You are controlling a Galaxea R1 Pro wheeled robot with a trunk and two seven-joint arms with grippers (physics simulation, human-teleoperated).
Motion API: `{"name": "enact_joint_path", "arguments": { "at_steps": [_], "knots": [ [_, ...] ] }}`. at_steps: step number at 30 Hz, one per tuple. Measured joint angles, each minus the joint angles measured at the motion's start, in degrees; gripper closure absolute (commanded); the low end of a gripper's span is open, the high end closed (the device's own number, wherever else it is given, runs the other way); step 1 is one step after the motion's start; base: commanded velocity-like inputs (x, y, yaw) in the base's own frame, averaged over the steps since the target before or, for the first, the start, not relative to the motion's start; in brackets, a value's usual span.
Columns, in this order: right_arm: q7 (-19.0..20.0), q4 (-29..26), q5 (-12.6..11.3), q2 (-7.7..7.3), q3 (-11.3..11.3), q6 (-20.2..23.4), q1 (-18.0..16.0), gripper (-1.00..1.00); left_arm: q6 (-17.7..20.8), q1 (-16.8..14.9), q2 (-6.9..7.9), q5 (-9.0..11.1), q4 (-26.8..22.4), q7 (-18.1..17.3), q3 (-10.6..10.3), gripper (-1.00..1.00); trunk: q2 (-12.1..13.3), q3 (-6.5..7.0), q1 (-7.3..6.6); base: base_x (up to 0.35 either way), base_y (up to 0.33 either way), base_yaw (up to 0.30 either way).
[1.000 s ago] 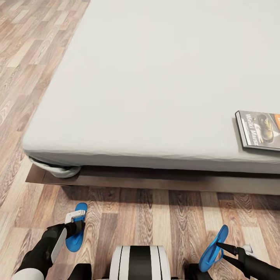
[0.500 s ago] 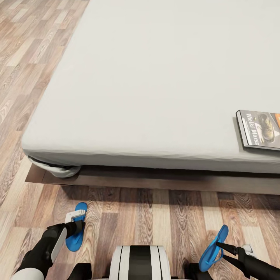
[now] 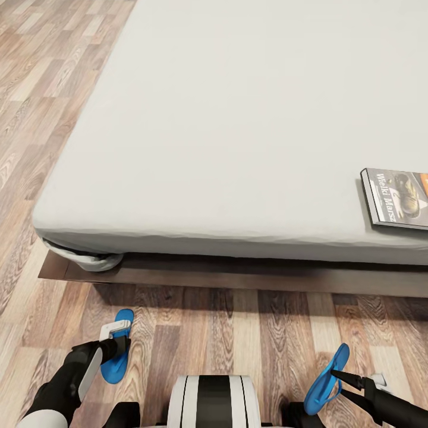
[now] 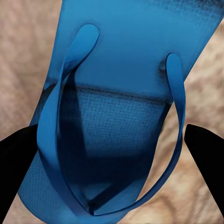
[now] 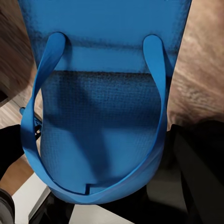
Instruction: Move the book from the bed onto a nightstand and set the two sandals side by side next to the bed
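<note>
Two sandals: each at a gripper, well apart before the bed (image 3: 238, 119).
Left sandal (image 3: 116, 348): lies flat, long axis toward the bed; left gripper (image 3: 116, 345) straddles it, fingers spread either side, contact unclear.
Right sandal (image 3: 326, 380): tilted on edge, pinched by the right gripper (image 3: 336, 375).
Book (image 3: 397, 198): on the mattress, nearer the right arm.

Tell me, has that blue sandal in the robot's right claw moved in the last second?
Barely. Against the floor planks, the sandal in the right gripper has drifted only very slightly down the head view; the bed looks unchanged.
</note>
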Motion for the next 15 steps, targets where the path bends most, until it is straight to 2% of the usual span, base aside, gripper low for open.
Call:
{"name": "enact_joint_path", "arguments": {
  "at_steps": [10, 15],
  "knots": [
    [0.0, 0.0, 0.0, -0.02, 0.0, 0.0, 0.0, 1.00, 0.0, 0.0, 0.00, 0.1, 0.0, 0.0, 0.0, 1.00, 0.0, 0.00, 0.00, 0.000, 0.000, 0.000],
    [0.0, 0.0, 0.0, 0.00, 0.0, 0.0, 0.0, 1.00, 0.0, 0.0, 0.01, 0.1, 0.0, 0.0, 0.0, 1.00, 0.0, 0.66, -0.08, 0.000, 0.000, 0.000]
  ]
}}
